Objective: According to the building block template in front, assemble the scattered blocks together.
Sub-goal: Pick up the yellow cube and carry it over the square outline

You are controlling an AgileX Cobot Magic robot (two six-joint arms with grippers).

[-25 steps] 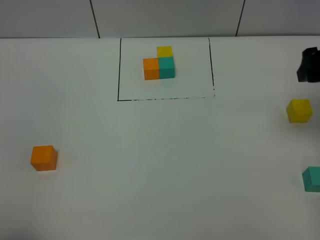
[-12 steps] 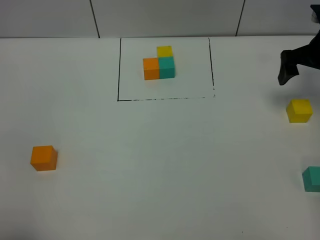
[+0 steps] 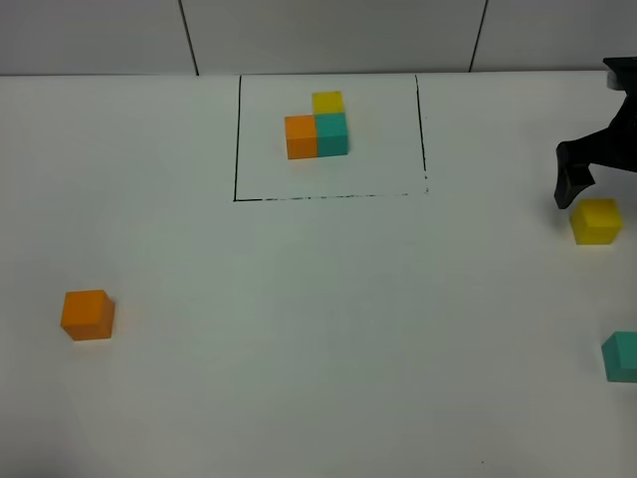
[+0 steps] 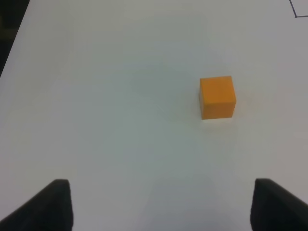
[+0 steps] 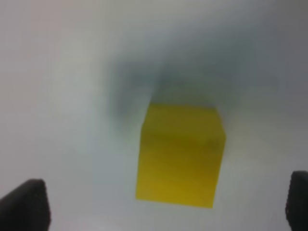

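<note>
The building block template (image 3: 328, 135) is a black-lined rectangle at the back middle, framing an orange, a teal and a yellow cube joined in an L. Of the scattered blocks, the orange cube (image 3: 88, 315) (image 4: 217, 97) lies at the front left, the yellow cube (image 3: 595, 220) (image 5: 180, 156) at the right and the teal cube (image 3: 621, 357) at the right edge. My right gripper (image 5: 161, 206) hangs open just above the yellow cube, which sits between its spread tips; one dark finger (image 3: 569, 179) shows just behind-left of the cube. My left gripper (image 4: 163, 204) is open, short of the orange cube.
The white table (image 3: 328, 329) ends at a grey panelled wall (image 3: 328, 35) at the back. A dark drop-off (image 4: 8, 33) marks the table's edge in the left wrist view. The teal cube is cut off by the picture's right edge.
My right gripper has come in from the right edge and dropped toward the yellow cube. The cubes and the left gripper have stayed put.
</note>
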